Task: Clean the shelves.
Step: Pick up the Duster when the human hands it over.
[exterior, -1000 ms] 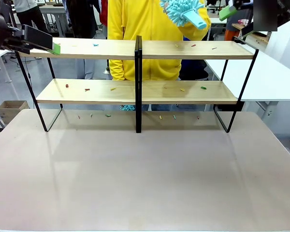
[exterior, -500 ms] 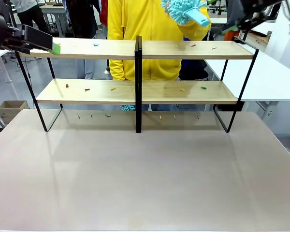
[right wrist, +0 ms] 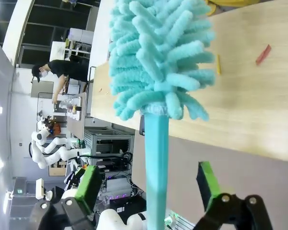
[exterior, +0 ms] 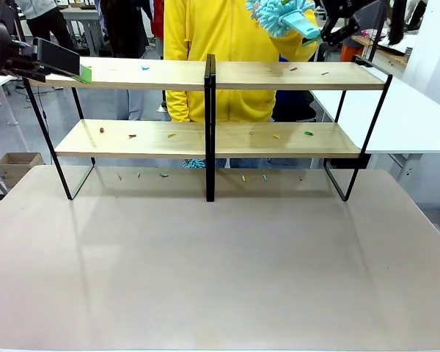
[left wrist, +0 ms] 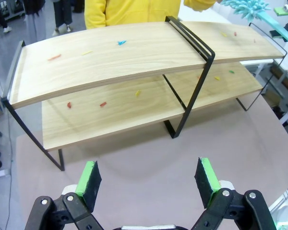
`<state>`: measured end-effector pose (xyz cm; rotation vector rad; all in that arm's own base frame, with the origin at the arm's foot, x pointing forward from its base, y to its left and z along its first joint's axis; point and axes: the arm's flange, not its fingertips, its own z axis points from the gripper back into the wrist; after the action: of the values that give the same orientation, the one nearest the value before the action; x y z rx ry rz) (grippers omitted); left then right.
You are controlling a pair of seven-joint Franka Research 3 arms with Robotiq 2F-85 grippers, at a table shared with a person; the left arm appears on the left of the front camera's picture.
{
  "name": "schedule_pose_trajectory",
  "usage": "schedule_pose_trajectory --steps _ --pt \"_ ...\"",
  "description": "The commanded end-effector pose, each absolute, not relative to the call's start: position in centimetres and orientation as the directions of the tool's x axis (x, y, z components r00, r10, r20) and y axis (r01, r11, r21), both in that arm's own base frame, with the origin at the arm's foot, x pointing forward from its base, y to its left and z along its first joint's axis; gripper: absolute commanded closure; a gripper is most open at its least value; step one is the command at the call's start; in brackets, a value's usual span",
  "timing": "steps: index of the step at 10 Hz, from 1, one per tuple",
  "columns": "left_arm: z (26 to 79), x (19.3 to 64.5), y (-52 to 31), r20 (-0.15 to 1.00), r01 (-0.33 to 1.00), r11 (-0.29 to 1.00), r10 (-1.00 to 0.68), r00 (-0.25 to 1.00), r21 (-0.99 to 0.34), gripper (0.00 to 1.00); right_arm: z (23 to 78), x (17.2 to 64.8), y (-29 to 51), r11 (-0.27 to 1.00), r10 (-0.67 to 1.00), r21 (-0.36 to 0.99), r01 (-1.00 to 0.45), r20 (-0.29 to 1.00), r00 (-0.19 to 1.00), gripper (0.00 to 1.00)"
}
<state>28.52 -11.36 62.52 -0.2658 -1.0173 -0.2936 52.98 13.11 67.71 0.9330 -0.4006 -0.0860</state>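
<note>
1. Front view: the duster (exterior: 279,15) was seen just beside the right pincer (exterior: 328,28), with the shelves (exterior: 242,73) below; taking the duster was judged the step in hand.
2. Left wrist view: the left pincer (left wrist: 151,175) was released and empty, with the shelves ahead.
3. Right wrist view: the handle (right wrist: 157,158) was framed by spread fingers (right wrist: 89,184), untouched; closing was judged the next move.

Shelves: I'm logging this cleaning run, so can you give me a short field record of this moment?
shelves: two boards, both uncleaned
bits: small coloured scraps on both boards and on the table under the shelves
duster: teal, fluffy, in the air above the top board's right half
right end effector: open, duster handle between its fingers, not gripped
left end effector: open, empty, at the shelves' left end
person: behind the shelves, yellow top
</note>
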Motion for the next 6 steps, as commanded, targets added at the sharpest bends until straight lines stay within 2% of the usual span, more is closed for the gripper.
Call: schedule_pose_trajectory --steps 1,2,3,4,6 --pt "62.52 28.53 -11.33 0.862 0.362 0.929 -0.116 0.493 -0.082 0.0 67.99 53.01 13.06 0.593 -0.258 0.8 -0.097 0.302 0.918 0.16" --pt "62.52 28.53 -11.33 0.862 0.362 0.929 -0.116 0.493 -0.082 0.0 67.94 52.97 13.14 0.588 -0.255 0.804 -0.092 0.292 0.922 0.6" --pt "62.52 28.53 -11.33 0.862 0.362 0.929 -0.116 0.493 -0.082 0.0 67.92 53.04 13.15 0.588 -0.257 0.803 -0.094 0.296 0.92 0.76" --pt "62.52 28.53 -11.33 0.862 0.362 0.929 -0.116 0.493 -0.082 0.0 67.86 53.01 13.03 0.589 -0.265 0.803 -0.093 0.301 0.916 1.0" --pt "62.52 28.53 -11.33 0.862 0.362 0.929 -0.116 0.493 -0.082 0.0 67.82 52.97 13.03 0.597 -0.273 0.796 -0.094 0.312 0.91 1.0"
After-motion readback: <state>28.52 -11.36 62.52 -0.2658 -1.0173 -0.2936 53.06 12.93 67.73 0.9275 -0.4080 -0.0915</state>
